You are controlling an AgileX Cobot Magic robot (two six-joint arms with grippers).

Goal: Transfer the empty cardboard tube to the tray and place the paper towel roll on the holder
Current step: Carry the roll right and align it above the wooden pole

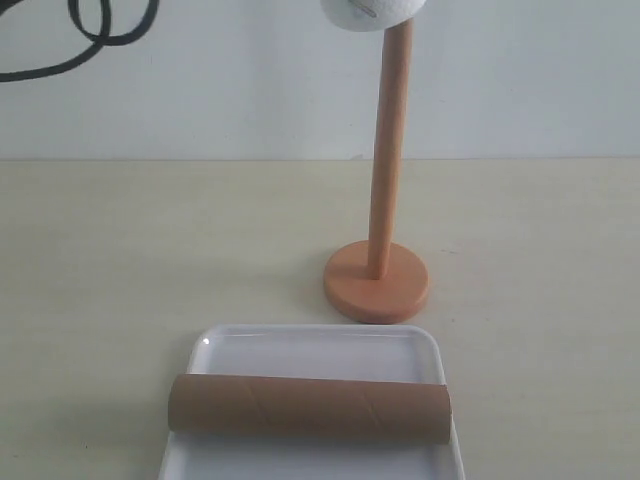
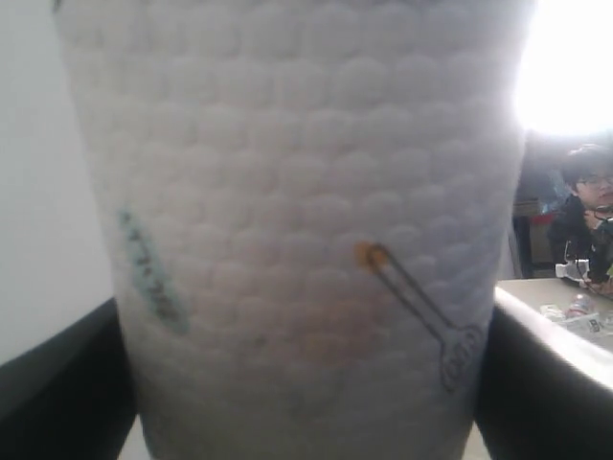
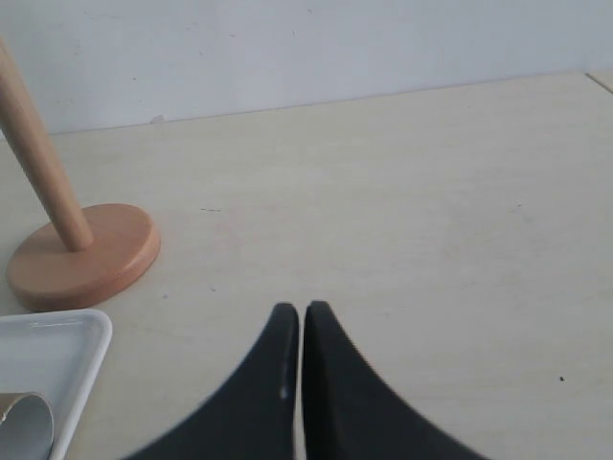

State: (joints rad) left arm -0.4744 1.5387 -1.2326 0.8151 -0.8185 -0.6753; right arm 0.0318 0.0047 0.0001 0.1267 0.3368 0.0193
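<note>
On the pale desk (image 1: 120, 250) before a white wall (image 1: 200, 90), we see the empty cardboard tube (image 1: 310, 408) lying across the tray (image 1: 300, 345). Our left fingers (image 2: 57, 383) pinch the paper towel roll (image 1: 372, 12) from both sides, at the top of the holder (image 1: 378, 285) post. Our right fingers (image 3: 278, 383) are pressed together, empty.

Soft even light; paper towel roll (image 2: 287, 240) blurred close-up, glare beside it.
</note>
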